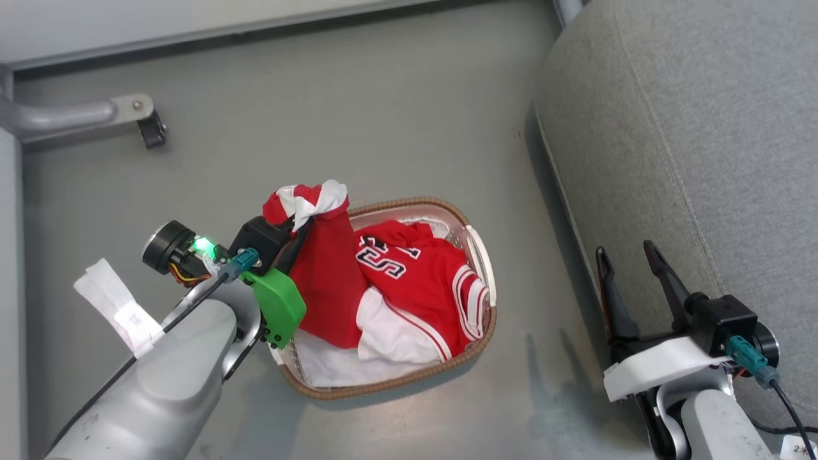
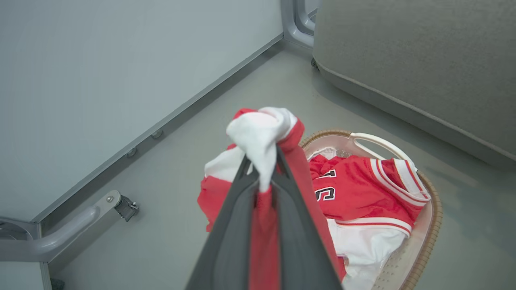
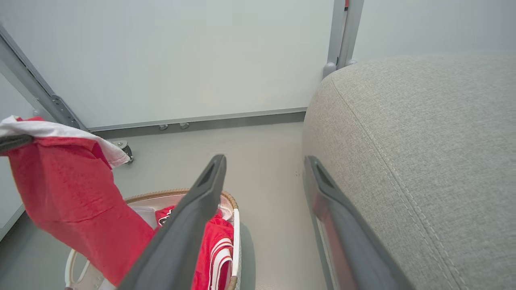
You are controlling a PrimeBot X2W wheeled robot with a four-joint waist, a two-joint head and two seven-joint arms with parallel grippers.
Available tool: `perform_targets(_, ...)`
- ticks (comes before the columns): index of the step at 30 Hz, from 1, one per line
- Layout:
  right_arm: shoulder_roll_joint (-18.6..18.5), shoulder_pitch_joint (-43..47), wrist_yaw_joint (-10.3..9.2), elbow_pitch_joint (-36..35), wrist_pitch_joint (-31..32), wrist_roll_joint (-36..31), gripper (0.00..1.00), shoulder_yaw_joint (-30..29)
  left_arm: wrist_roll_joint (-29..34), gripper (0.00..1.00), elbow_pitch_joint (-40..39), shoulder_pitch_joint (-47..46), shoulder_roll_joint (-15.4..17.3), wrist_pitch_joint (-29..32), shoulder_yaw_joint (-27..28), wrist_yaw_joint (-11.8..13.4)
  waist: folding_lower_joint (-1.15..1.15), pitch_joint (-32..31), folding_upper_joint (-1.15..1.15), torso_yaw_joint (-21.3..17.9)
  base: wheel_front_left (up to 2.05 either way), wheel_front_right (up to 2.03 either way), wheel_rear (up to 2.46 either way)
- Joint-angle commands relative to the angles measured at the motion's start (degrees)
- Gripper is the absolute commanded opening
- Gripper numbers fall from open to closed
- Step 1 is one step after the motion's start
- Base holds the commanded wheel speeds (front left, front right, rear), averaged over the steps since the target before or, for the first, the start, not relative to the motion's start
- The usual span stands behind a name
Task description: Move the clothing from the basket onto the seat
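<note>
head view: the seat (image 1: 703, 128) is spread from 1 to 4 o'clock; the basket (image 1: 476, 345) is set on the floor (image 1: 319, 96) at centre. most clothing (image 1: 422, 281) is heaped inside, one red piece (image 1: 326, 281) pinched at its bunched edge by the left gripper (image 2: 263, 169). soft, light cloth is judged: gathered folds are best taken. the right gripper (image 1: 625, 250) is held spread at 4 o'clock.
</note>
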Motion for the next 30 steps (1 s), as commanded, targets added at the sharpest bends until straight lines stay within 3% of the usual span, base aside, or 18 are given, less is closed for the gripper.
perform_targets(1,-0.3,1.4,0.00,0.3,-0.1,-0.4,1.00,0.1,-0.5,0.00,-2.1,0.9,1.4,0.7,-0.3,0.0,0.00,-8.5,0.00,2.8,0.00,0.00,0.00)
perform_targets(7,-0.3,3.0,0.00,0.2,-0.1,-0.5,1.00,0.9,-1.7,0.00,-13.3,-1.8,6.9,5.1,-0.3,0.0,0.00,-13.4,0.00,3.0,0.00,0.00,0.00)
perform_targets(15,-0.3,2.1,0.00,-0.6,-0.1,-0.3,1.00,3.4,-2.2,0.00,-26.9,-5.8,12.6,11.4,1.2,0.4,0.00,-15.3,0.00,2.9,0.00,0.00,0.00)
perform_targets(21,-0.3,0.1,0.00,-1.4,-0.1,-0.4,1.00,7.4,-2.6,0.00,-32.3,-8.2,13.7,14.3,1.9,0.8,0.00,-15.6,0.00,2.8,0.00,0.00,0.00)
perform_targets(30,-0.3,-5.1,0.00,-0.8,-0.1,0.6,1.00,17.7,-2.3,0.00,-36.4,-11.1,12.5,16.2,1.5,0.9,0.00,-15.6,0.00,3.3,0.00,0.00,0.00)
